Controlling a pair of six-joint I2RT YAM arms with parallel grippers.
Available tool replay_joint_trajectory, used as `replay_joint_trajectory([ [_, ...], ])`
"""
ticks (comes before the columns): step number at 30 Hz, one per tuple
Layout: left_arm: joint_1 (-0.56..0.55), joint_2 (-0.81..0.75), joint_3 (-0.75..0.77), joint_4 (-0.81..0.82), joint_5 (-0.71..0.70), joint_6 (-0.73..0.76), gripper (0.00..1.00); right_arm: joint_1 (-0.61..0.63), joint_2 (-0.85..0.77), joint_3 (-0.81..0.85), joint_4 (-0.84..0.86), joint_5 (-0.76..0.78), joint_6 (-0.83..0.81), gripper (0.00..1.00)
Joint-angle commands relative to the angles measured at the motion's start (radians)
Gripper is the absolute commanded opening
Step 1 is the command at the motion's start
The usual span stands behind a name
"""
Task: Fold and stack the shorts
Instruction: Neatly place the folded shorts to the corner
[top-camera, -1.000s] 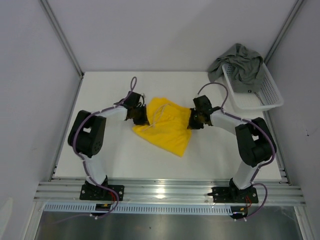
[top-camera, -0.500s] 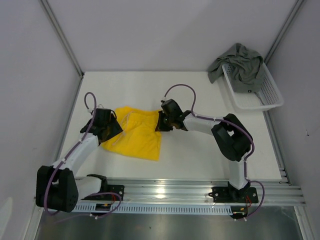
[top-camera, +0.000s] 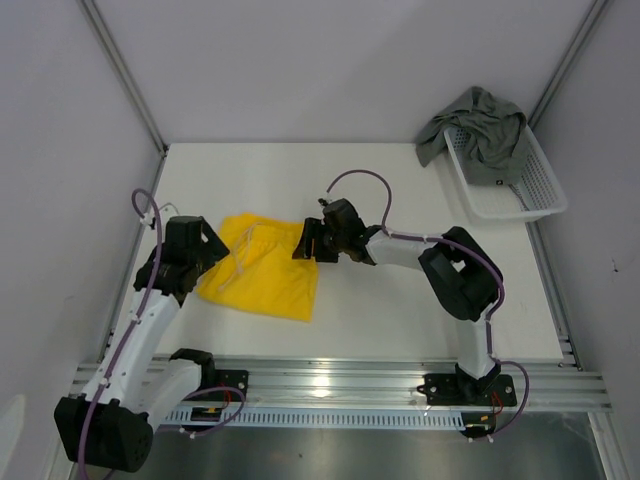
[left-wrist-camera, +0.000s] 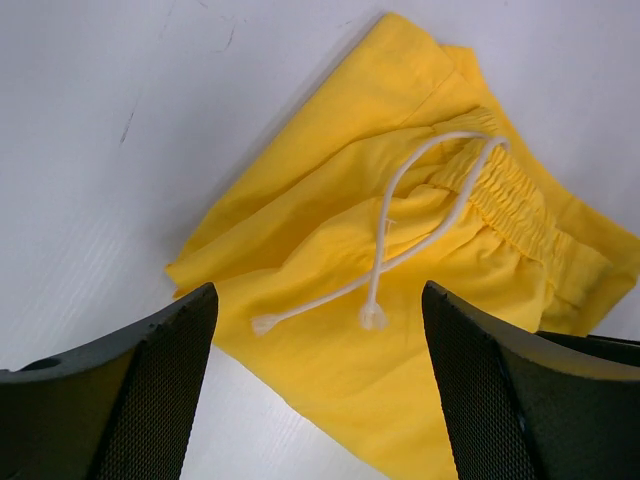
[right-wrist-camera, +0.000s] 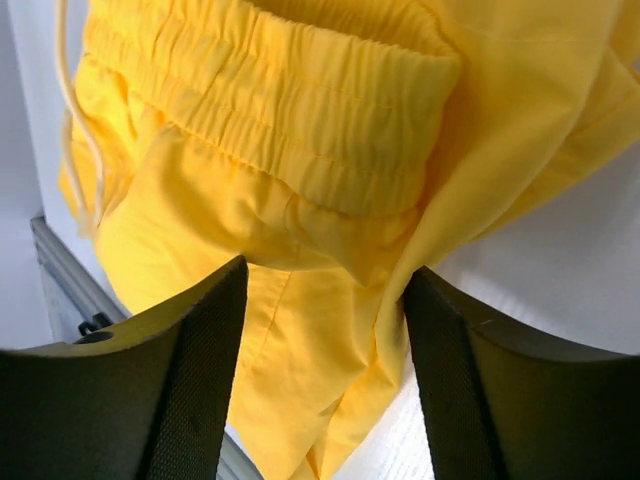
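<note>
Yellow shorts (top-camera: 262, 272) lie flat on the desk (top-camera: 400, 310), left of centre and partly spread. The waistband faces the far side and the legs run toward the near edge.

Left gripper (top-camera: 212, 258) is raised at the left edge of the yellow shorts. In the left wrist view its fingers (left-wrist-camera: 150, 380) are wide apart with nothing between them. The cloth starts just past the fingertips. A white drawstring (left-wrist-camera: 420, 215) loops loosely from the elastic waistband across the fabric, both knotted ends lying free.

Right gripper (top-camera: 303, 243) is at the right end of the waistband. In the right wrist view the fingers (right-wrist-camera: 190, 360) are spread. The gathered waistband (right-wrist-camera: 300, 110) and a hanging fold of yellow cloth fill the gap between them. The fold lies against the inner face of the right-hand finger, but the fingers are not squeezing the fabric.

Grey-green shorts (top-camera: 480, 125) are crumpled and draped over the far end of the white mesh basket (top-camera: 525, 195), which sits at the far right corner of the desk. They are well apart from the yellow pair and from both arms. Neither pair is folded, and nothing is stacked.
</note>
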Motion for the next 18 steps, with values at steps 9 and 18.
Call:
replay_joint_trajectory([
  [9,0.007,-0.127,0.084,-0.045,0.003,0.036,0.85,0.037,0.134,0.12,0.091,-0.085,-0.028,0.33],
  [18,0.007,-0.26,0.061,-0.032,0.051,0.035,0.84,0.141,0.305,0.41,-0.078,-0.096,-0.156,0.16],
])
